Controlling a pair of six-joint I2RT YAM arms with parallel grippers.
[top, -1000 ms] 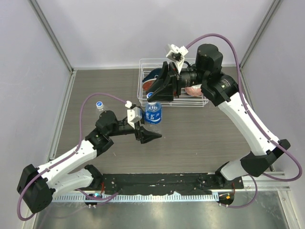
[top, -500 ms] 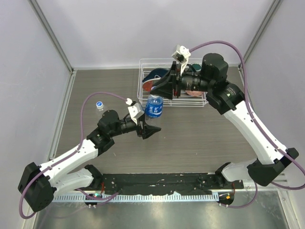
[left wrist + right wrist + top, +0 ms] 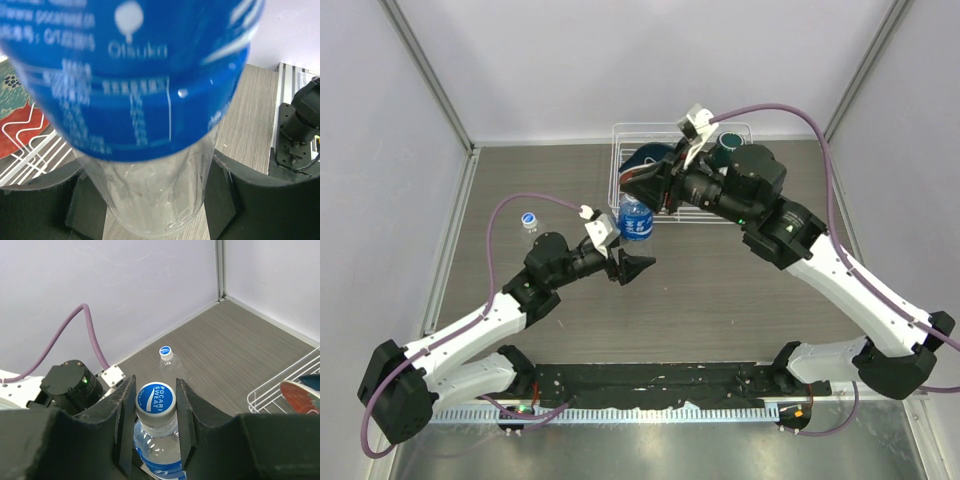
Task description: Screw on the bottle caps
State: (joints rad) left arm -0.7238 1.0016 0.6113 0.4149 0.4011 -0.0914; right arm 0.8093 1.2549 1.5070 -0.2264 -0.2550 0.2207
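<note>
The bottle with the blue wrap label (image 3: pixel 636 222) is held off the table at mid-table, its clear lower part (image 3: pixel 155 190) between my left gripper's (image 3: pixel 632 260) black fingers (image 3: pixel 235 205), which are shut on it. A blue-topped cap (image 3: pixel 156 398) sits on its neck. My right gripper (image 3: pixel 647 190) comes from the basket side and its fingers (image 3: pixel 125 415) press the cap's two sides. The plain bottle (image 3: pixel 528 221) stands at the far left with a blue cap on top; it also shows in the right wrist view (image 3: pixel 167 360).
A white wire basket (image 3: pixel 620 200) stands at the back centre, holding red and blue items, with a dark green mug (image 3: pixel 728 143) at its right end. Its corner shows in the right wrist view (image 3: pixel 280 395). Walls close the back and sides.
My right wrist has turned about the cap. The labelled bottle and my left gripper have shifted slightly up and left.
</note>
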